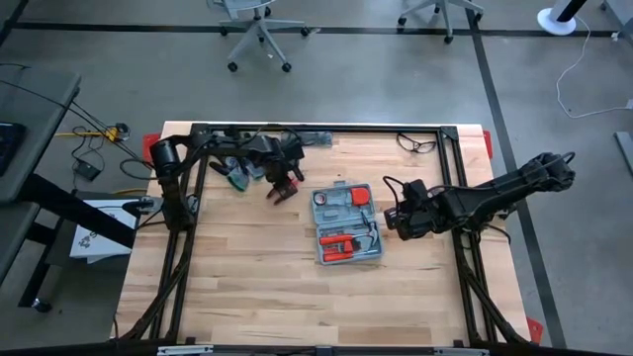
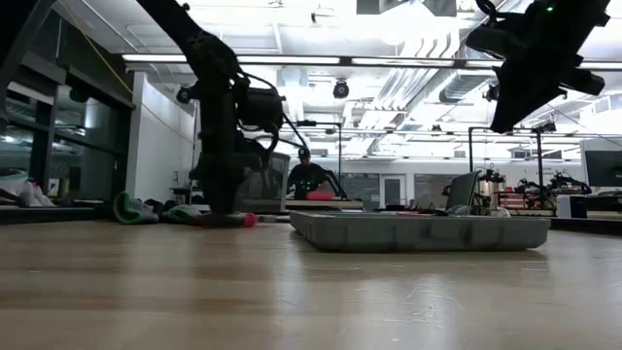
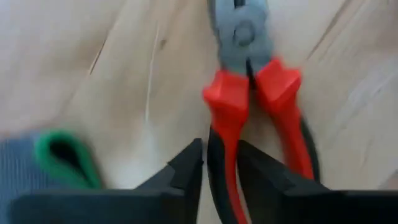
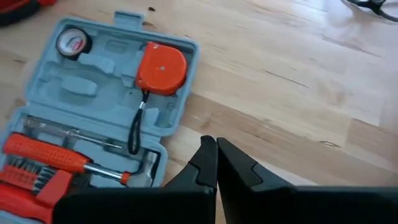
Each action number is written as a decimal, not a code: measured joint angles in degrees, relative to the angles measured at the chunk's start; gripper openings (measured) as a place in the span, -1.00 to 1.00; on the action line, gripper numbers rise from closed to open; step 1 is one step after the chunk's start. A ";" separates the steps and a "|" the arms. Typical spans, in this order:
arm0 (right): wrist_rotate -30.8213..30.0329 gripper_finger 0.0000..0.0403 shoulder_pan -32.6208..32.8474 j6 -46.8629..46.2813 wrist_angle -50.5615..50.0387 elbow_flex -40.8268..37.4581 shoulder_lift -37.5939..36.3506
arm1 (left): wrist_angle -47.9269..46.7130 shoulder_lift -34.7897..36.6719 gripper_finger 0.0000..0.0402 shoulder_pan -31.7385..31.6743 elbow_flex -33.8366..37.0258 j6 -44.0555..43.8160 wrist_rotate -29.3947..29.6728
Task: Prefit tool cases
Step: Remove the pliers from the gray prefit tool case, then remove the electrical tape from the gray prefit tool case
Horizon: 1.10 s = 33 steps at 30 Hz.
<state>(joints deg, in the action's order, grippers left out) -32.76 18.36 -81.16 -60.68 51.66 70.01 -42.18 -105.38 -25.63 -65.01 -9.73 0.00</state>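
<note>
We note the tool case (image 1: 346, 223) lying open mid-surface, its long axis running front to back. The left claw (image 1: 284, 188) sits beside its far left corner, fingers parted astride one red handle of the pliers (image 3: 249, 81), which rest on the wood. The right claw (image 4: 216, 163), pinched shut and empty, hovers just off the case's right edge, nearer.

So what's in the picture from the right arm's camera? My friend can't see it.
An open blue-grey tool case lies on a wooden table, holding an orange tape measure, a small roll of black tape and red-handled tools. The right gripper is shut, beside the case.
</note>
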 joint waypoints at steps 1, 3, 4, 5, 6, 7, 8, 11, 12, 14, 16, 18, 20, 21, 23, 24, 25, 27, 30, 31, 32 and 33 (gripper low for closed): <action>-0.03 -1.00 0.00 1.20 0.62 0.00 0.00 | -0.36 0.72 -0.43 0.00 -0.12 -0.48 0.79; -0.01 -1.00 -0.01 4.61 2.46 0.00 0.00 | -2.16 2.24 -0.33 0.00 -0.18 -1.96 2.01; 0.29 -1.00 -0.01 6.60 3.49 0.00 -0.01 | -2.82 3.18 -0.30 0.00 -0.14 -2.94 2.01; 0.88 -1.00 0.01 8.75 4.73 0.00 0.01 | -2.86 4.16 -0.27 0.15 -0.11 -3.85 1.98; 1.47 -1.00 -0.01 10.88 6.00 0.00 0.00 | -2.64 5.46 -0.25 0.35 -0.11 -4.87 2.02; 1.98 -1.00 -0.01 12.56 7.14 0.00 0.00 | -2.57 7.03 -0.24 0.54 -0.11 -5.84 2.03; 2.85 -1.00 -0.01 13.80 7.96 0.00 -0.01 | -2.48 8.67 -0.23 0.74 -0.13 -6.70 1.98; 5.82 -1.00 -0.01 16.90 9.06 0.00 -0.01 | -0.80 13.54 -0.22 1.49 -0.15 -9.97 1.95; 6.77 -1.00 -0.01 18.17 9.42 0.00 -0.01 | 0.15 15.14 -0.22 1.64 -0.15 -10.69 1.90; 8.96 -1.00 -0.01 20.58 10.87 0.00 -0.01 | 3.03 18.39 -0.22 2.21 -0.18 -11.65 1.69; 10.39 -1.00 -0.01 21.60 13.24 0.00 -0.01 | 6.31 20.93 -0.22 2.72 -0.20 -11.53 1.02; 10.56 -1.00 0.01 21.67 16.36 0.00 -0.01 | 10.26 22.82 -0.21 2.99 -0.20 -10.77 0.28; 10.27 -1.00 -0.21 22.27 19.77 0.00 -0.01 | 13.95 24.20 -0.21 3.37 -0.23 -10.73 0.06; 10.22 -1.00 -0.66 22.69 21.60 0.00 -0.01 | 15.22 24.68 -0.21 3.48 -0.26 -10.55 -0.09; 10.00 -1.00 -1.95 22.37 24.52 0.00 -0.01 | 16.83 24.92 -0.21 3.89 -0.26 -9.38 -0.95; 9.73 -1.00 -2.70 21.71 25.82 0.00 0.03 | 17.14 24.87 -0.21 4.14 -0.26 -9.04 -1.25; 9.34 -1.00 -3.46 21.18 27.15 0.00 0.22 | 16.86 24.77 -0.21 4.51 -0.26 -8.62 -1.39; 9.33 -1.00 -5.35 20.86 29.51 0.00 0.63 | 16.46 24.44 -0.21 5.66 -0.24 -7.70 -1.43; 11.12 -1.00 -8.72 22.83 32.55 0.00 1.83 | 15.85 24.22 -0.21 7.94 -0.24 -7.70 -1.48; 12.12 -1.00 -9.91 23.47 33.17 0.00 2.40 | 15.93 24.24 -0.21 8.81 -0.24 -7.75 -1.46; 12.97 -1.00 -11.16 24.12 33.83 0.00 3.07 | 16.13 24.30 -0.21 9.69 -0.24 -7.95 -1.23; 14.16 -1.00 -12.24 24.48 34.62 0.00 3.97 | 16.30 24.30 -0.21 10.58 -0.24 -7.94 -1.07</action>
<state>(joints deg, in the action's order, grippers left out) -18.60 6.12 -56.68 -26.05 51.66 73.98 -25.88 -81.08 -15.05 -65.25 -17.68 -1.07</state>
